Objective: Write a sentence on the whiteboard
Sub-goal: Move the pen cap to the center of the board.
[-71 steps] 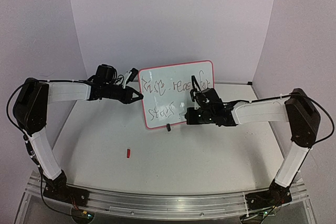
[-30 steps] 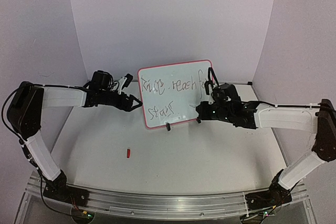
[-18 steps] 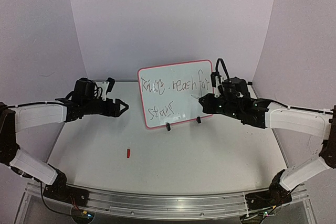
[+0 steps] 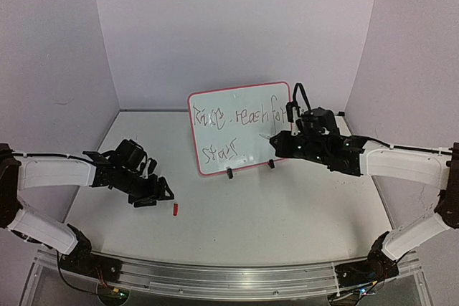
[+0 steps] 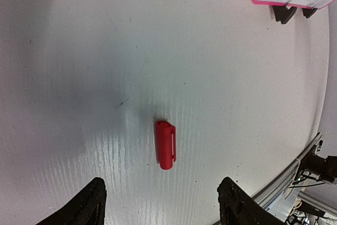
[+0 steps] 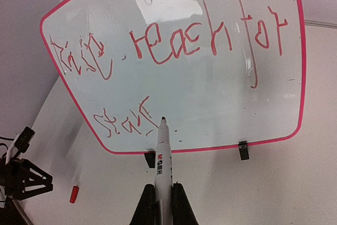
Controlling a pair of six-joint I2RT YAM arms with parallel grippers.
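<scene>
The whiteboard stands upright on two black clip feet at the table's middle back. The sentence runs across it in two lines of red scrawl. My right gripper is shut on a white marker, whose bare tip points at the whiteboard just right of the lower line. Low over the table at the left, my left gripper is open. A red marker cap lies flat just ahead of its fingertips, outside the jaws.
The red cap lies alone on the white tabletop, front left of the board. Grey walls close in the back and both sides. A metal rail carrying the arm bases runs along the near edge.
My left arm left the board's left edge and swung down and back to the table beside the red cap, its jaws opening wider. The right gripper drew the marker off to the board's right side.
</scene>
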